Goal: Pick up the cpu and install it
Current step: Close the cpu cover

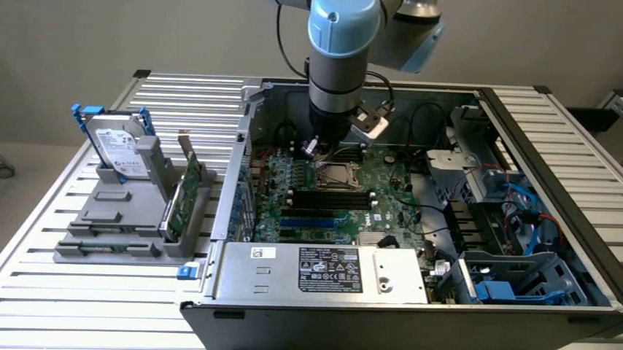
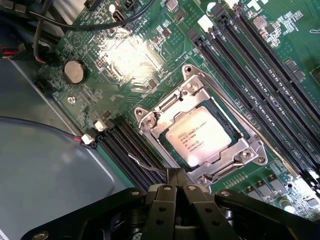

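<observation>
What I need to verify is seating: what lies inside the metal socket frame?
The cpu lies flat inside the socket frame, its silvery printed top showing. Whatever is beneath it is hidden by the chip itself.

Soft even light, glare on motherboard (image 2: 131, 56)

Universal Robots arm (image 1: 339, 73): grey cylindrical links, pale blue joint cap (image 1: 343, 25), black wrist section. Black cable (image 1: 281, 44) looped alongside. White-grey camera block (image 1: 371, 122) at wrist. Matte black gripper (image 2: 176, 175), silver screws (image 2: 225, 193) on finger links.
</observation>
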Robot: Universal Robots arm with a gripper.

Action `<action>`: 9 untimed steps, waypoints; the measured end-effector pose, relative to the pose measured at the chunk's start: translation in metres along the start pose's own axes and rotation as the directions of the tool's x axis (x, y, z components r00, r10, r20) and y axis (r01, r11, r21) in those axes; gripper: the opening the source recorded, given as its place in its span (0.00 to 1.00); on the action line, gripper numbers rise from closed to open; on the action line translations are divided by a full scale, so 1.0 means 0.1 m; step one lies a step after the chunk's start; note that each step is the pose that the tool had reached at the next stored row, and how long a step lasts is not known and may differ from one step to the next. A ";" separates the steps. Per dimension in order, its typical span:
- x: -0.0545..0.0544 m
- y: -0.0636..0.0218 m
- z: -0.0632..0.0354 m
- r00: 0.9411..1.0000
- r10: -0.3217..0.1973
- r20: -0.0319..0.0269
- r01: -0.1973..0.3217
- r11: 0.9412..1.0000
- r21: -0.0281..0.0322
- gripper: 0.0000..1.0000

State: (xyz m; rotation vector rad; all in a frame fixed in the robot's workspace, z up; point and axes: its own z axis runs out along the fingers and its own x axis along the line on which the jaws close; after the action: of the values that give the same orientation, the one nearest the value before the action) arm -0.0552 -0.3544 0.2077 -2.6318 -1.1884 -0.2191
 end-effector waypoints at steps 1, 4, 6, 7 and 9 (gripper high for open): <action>-0.01 -0.017 -0.008 1.000 0.000 0.000 0.000 1.000 0.000 0.11; -0.05 -0.066 -0.032 1.000 0.000 0.000 0.000 1.000 0.000 0.11; -0.06 -0.090 -0.063 1.000 0.000 0.000 0.000 1.000 0.000 0.11; -0.07 -0.103 -0.086 1.000 -0.001 0.000 0.001 1.000 0.000 0.11; -0.08 -0.132 -0.132 1.000 0.000 0.000 0.000 1.000 0.001 0.11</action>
State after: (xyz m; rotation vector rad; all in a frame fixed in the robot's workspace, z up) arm -0.0706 -0.3551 0.2207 -2.6309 -1.1889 -0.2184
